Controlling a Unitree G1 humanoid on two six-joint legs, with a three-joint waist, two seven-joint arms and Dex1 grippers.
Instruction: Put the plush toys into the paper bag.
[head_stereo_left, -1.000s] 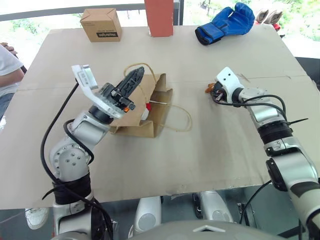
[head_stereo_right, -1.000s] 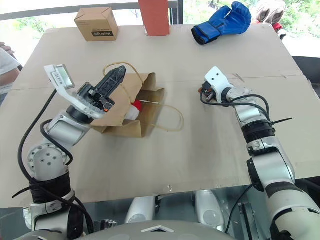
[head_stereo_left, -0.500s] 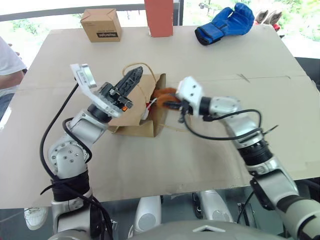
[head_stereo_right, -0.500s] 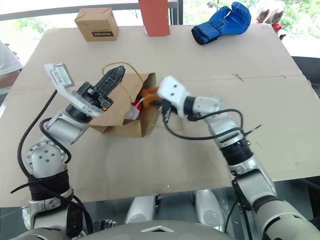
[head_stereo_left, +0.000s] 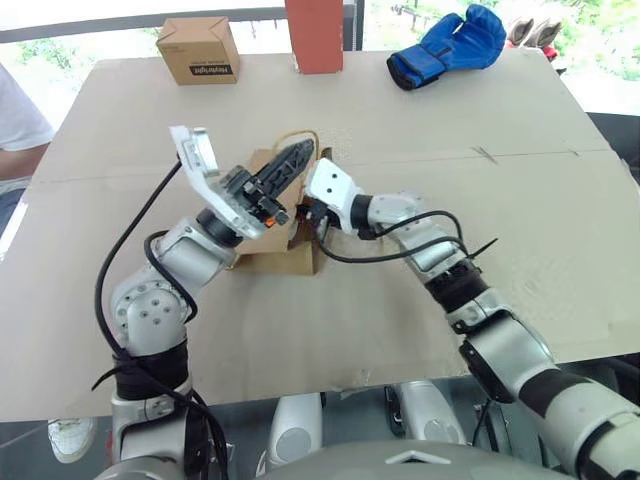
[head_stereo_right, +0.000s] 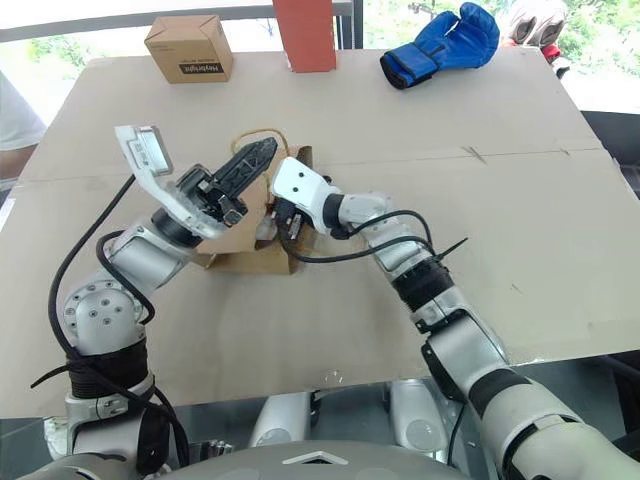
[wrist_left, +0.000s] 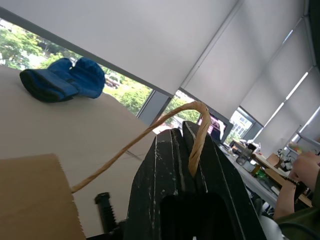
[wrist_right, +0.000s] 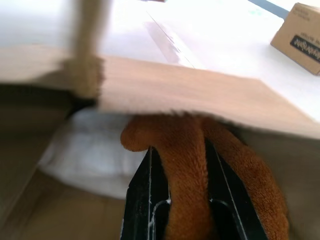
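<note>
While the small brown cardboard box (head_stereo_left: 199, 49) far behind the left gripper carries dark print along its front face, the lettering is too small to read. One box, one red upright block (head_stereo_left: 314, 33), one blue boxing glove (head_stereo_left: 449, 45), one plain brown kraft paper bag (head_stereo_left: 281, 228), two plush toys.

Left gripper (head_stereo_left: 298, 157): fingers clamped on one twisted paper loop handle (wrist_left: 196, 132) of the bag, lifting its upper edge; bag lies on the cardboard-covered table (head_stereo_left: 420, 310) directly under this gripper.

Right gripper (wrist_right: 178, 165): reaches sideways into the bag mouth, just beside the left gripper, fingers pinched tight on the orange-brown lumpy plush toy (wrist_right: 187, 165), which is under the bag's top flap.

White oval plush toy (wrist_right: 92, 152) is already in the bag, touching the orange-brown one, deeper in from the right fingertips.

Glove sits well behind the right gripper at the table's far edge; red block between box and glove.
</note>
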